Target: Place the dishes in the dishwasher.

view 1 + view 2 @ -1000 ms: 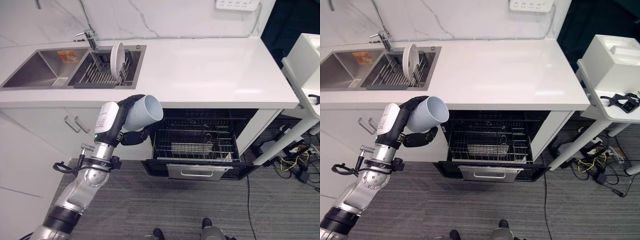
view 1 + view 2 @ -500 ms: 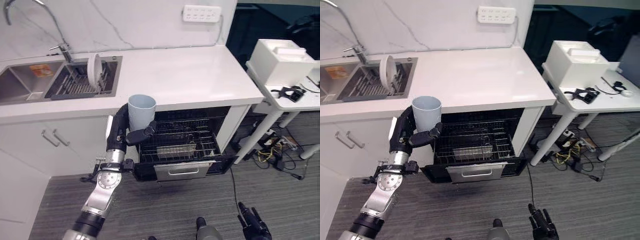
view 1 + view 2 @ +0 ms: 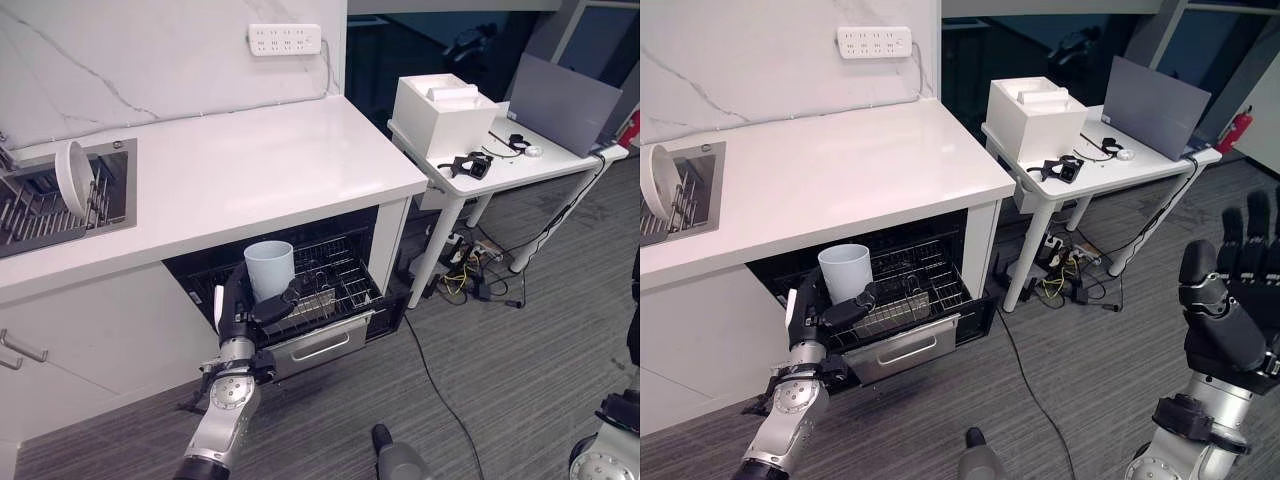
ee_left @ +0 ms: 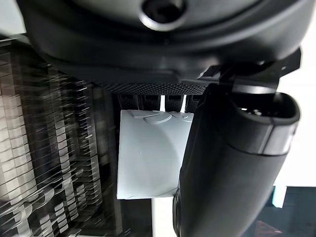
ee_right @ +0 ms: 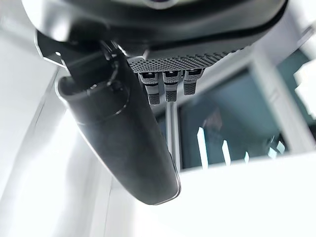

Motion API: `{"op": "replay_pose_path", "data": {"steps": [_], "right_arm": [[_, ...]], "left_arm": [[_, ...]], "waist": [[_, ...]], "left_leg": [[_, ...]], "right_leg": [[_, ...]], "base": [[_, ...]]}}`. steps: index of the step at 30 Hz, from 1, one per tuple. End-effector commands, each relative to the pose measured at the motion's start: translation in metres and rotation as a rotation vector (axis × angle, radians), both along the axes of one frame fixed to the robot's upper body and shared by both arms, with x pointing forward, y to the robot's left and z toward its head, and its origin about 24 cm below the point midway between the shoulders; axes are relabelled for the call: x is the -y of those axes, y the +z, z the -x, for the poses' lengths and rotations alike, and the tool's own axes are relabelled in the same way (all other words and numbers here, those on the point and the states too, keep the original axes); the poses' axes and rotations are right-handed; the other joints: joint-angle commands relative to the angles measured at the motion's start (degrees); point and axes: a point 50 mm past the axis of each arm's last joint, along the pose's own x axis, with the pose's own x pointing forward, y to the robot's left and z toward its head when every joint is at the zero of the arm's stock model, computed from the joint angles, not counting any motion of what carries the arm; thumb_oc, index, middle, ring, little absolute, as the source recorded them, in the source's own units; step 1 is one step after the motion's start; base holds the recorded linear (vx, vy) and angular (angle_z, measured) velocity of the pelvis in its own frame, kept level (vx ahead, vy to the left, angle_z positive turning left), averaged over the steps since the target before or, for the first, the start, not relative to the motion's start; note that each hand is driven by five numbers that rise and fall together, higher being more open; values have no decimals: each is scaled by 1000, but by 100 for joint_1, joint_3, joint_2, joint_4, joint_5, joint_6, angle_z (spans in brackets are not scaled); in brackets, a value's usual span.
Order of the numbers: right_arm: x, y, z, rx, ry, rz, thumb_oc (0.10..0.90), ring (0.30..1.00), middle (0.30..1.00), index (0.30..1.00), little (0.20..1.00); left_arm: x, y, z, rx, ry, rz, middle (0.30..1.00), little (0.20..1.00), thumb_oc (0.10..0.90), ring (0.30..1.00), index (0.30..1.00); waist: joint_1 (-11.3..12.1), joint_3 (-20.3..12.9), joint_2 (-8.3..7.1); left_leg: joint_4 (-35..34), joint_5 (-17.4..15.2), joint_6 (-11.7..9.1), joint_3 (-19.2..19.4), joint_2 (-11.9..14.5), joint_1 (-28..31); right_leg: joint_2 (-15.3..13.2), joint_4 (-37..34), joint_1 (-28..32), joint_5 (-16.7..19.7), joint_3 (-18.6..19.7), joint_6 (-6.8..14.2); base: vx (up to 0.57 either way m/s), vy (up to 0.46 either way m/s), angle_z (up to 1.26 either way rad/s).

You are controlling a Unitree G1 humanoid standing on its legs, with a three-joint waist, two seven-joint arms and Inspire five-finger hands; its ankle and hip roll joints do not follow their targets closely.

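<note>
A kitchen corner set up inside an office or lab: a white marble-look desk (image 3: 250,165) carries a steel sink (image 3: 60,195), with an open black dishwasher (image 3: 300,290) beneath it. Right of the dishwasher stands a white office table (image 3: 520,160) bearing a grey laptop (image 3: 1150,95), on grey carpet (image 3: 500,350).

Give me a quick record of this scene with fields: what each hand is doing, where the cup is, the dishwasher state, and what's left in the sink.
left hand: shut on the cup, upright
cup position: above the dishwasher rack
right hand: open, fingers straight, raised at the right, holding nothing
dishwasher: open, rack pulled out
sink rack: a white plate standing on edge
</note>
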Motion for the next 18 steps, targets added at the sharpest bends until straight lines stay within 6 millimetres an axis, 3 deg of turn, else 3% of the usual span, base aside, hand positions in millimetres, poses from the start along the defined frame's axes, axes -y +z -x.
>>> {"op": "replay_pose_path", "data": {"steps": [1, 5, 8, 15, 18], "right_arm": [[-17, 13, -24, 8, 196, 144, 800, 900, 900, 900, 900], [-57, 20, -42, -48, 370, 222, 800, 900, 900, 900, 900], [-76, 12, -58, -151, 462, 188, 800, 900, 900, 900, 900], [-108, 15, -70, -191, 511, 321, 800, 900, 900, 900, 900], [-123, 21, -79, -196, 476, 370, 800, 900, 900, 900, 900]], "left_arm": [[2, 79, -14, 422, -3, -116, 300, 300, 400, 300, 300], [8, 86, -13, 500, 96, -243, 300, 300, 400, 300, 300], [13, 89, -11, 568, 160, -326, 300, 300, 400, 300, 300], [21, 88, 2, 654, 247, -329, 300, 300, 400, 300, 300], [36, 91, 0, 714, 279, -370, 300, 300, 400, 300, 300]], "waist": [[259, -31, 245], [436, -73, 217], [592, -84, 189], [964, -49, 75], [1127, -57, 22]], "left_leg": [[-441, -147, -24, -486, -21, 238], [-441, -118, -40, -586, -30, 211], [-441, -95, -63, -685, -49, 178], [-441, -65, -111, -960, -99, 113], [-441, -59, -144, -1091, -126, 87]], "right_leg": [[-87, 983, 129, -1194, -414, 206], [-126, 983, 176, -1214, -521, 184], [-155, 983, 212, -1228, -619, 181], [-220, 983, 324, -1247, -824, 171], [-220, 983, 395, -1277, -902, 150]], "base": [[0, 0, 0], [6, 2, 3], [-7, -3, 14], [-8, -20, 30], [8, -19, 18]]}}
